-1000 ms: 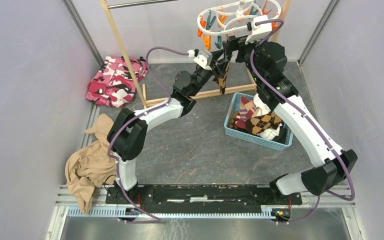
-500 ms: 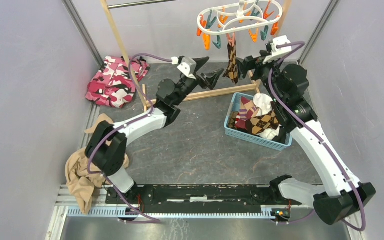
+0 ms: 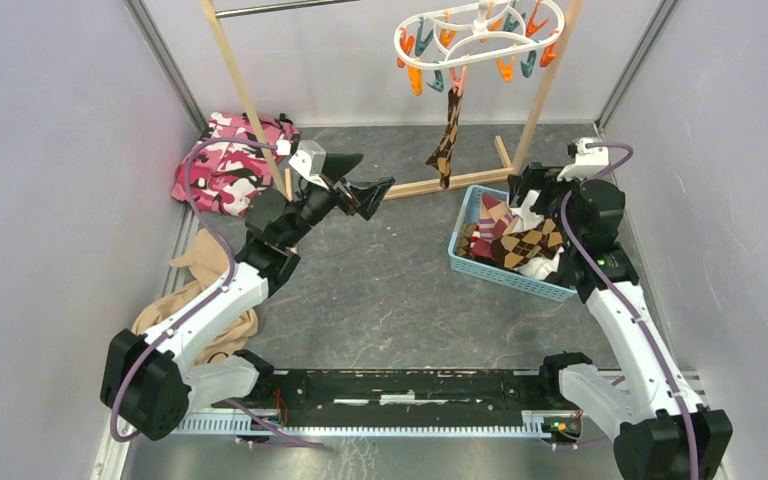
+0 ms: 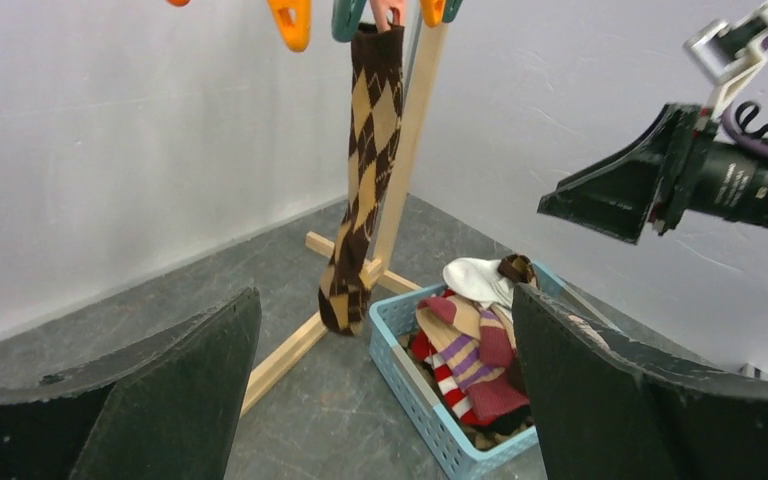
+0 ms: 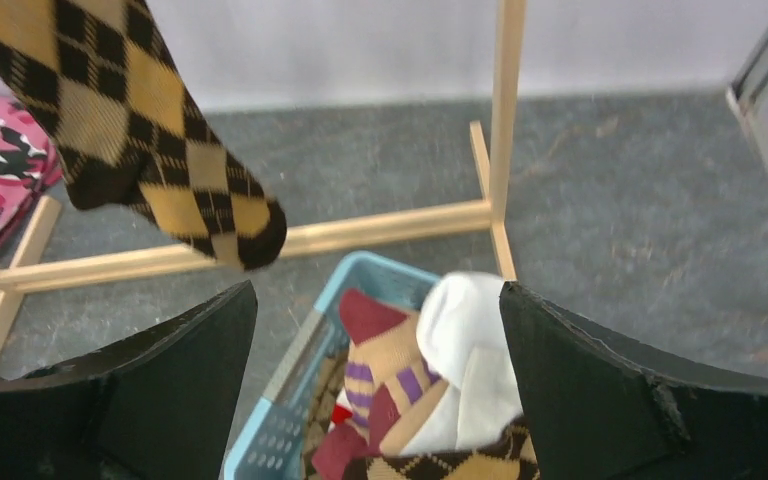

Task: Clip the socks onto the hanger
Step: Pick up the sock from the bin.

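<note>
Already one argyle sock hangs clipped on the hanger; other socks fill the basket. Soft, light and floppy, they are best pinched at the cuff. Left claw and right claw gape wide, empty. The left wrist view and the top external view show the pin biting the cuff.

No readable text anywhere — no labels (or numbers).

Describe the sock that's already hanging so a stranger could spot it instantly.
Find the wooden rack at the back; a white oval hanger with orange and teal pegs hangs by it. One brown-and-tan argyle sock dangles from a peg, the only sock not in the blue basket.
</note>
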`<state>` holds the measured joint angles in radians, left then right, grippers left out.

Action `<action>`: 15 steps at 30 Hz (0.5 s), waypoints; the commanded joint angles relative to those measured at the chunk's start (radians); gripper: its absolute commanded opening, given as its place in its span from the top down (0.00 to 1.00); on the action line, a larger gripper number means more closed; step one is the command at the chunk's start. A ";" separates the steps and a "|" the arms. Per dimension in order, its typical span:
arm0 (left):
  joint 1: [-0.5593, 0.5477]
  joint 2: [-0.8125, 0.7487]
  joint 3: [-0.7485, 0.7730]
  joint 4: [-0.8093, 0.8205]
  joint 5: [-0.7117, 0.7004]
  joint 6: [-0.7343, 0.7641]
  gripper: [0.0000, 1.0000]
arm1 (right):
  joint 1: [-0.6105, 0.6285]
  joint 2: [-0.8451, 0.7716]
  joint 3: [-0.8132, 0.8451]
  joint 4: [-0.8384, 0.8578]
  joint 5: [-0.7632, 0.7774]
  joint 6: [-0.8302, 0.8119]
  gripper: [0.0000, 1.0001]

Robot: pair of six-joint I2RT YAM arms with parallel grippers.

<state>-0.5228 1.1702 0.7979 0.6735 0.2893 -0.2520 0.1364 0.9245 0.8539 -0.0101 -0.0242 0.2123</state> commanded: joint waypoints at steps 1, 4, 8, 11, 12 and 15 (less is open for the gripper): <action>0.016 -0.055 -0.009 -0.128 -0.017 -0.049 0.00 | -0.041 0.000 -0.056 -0.019 -0.008 0.095 0.02; 0.019 -0.065 -0.001 -0.163 0.000 -0.063 0.00 | -0.067 0.032 -0.049 -0.091 -0.001 0.113 0.02; 0.019 -0.073 0.010 -0.222 0.018 -0.066 0.00 | -0.095 0.035 -0.036 -0.199 0.053 0.143 0.05; 0.020 -0.075 0.015 -0.268 0.019 -0.063 0.00 | -0.127 0.025 -0.053 -0.267 0.112 0.200 0.06; 0.021 -0.075 0.015 -0.276 0.021 -0.062 0.00 | -0.130 0.027 -0.061 -0.280 0.124 0.221 0.08; 0.021 -0.070 0.011 -0.279 0.034 -0.061 0.00 | -0.179 0.030 -0.095 -0.263 0.129 0.284 0.13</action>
<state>-0.5060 1.1225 0.7948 0.4191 0.2943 -0.2821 -0.0013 0.9646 0.7856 -0.2424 0.0437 0.3870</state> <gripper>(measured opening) 0.994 0.896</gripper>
